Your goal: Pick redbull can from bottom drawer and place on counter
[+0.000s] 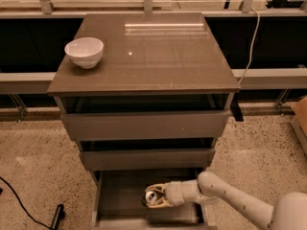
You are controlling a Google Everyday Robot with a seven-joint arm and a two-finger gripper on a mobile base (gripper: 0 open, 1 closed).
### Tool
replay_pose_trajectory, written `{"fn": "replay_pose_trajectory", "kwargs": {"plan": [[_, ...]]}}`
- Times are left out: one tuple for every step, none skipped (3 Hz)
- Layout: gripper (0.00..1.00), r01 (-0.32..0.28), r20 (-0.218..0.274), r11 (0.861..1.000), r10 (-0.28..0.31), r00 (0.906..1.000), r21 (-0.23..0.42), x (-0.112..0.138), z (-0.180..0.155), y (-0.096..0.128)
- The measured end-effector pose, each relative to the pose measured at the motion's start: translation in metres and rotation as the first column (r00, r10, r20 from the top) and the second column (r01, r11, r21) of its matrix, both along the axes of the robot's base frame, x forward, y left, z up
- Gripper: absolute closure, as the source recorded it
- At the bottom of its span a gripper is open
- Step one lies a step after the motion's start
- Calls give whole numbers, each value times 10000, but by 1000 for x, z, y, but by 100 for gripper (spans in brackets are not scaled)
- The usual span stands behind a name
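Note:
The redbull can point(153, 195) is held up off the bottom of the open bottom drawer point(120, 195), its silver top with pull tab facing up. My gripper point(154, 196) reaches in from the right, with its fingers on either side of the can. The white arm runs off to the lower right corner. The can's sides are mostly hidden by the fingers. The counter point(148, 51) is the glossy grey-brown top of the cabinet, above the three drawers.
A white bowl point(84, 51) sits at the counter's left edge. The two upper drawers point(144, 126) stand slightly open above the gripper. A black cable point(24, 207) and a dark object lie on the speckled floor at the left. A rail runs behind the cabinet.

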State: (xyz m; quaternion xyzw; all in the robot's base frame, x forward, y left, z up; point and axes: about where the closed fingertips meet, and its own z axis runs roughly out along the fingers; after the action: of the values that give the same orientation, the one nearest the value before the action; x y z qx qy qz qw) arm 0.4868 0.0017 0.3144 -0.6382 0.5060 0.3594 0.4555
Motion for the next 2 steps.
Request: {"fn": "replay_pose_trajectory", "kwargs": {"plan": [[100,166,350,9998,-162,9993,-108,-18,76,-19],[100,247,35,9974,-245,9997,-678,-43,136,-36]]}}
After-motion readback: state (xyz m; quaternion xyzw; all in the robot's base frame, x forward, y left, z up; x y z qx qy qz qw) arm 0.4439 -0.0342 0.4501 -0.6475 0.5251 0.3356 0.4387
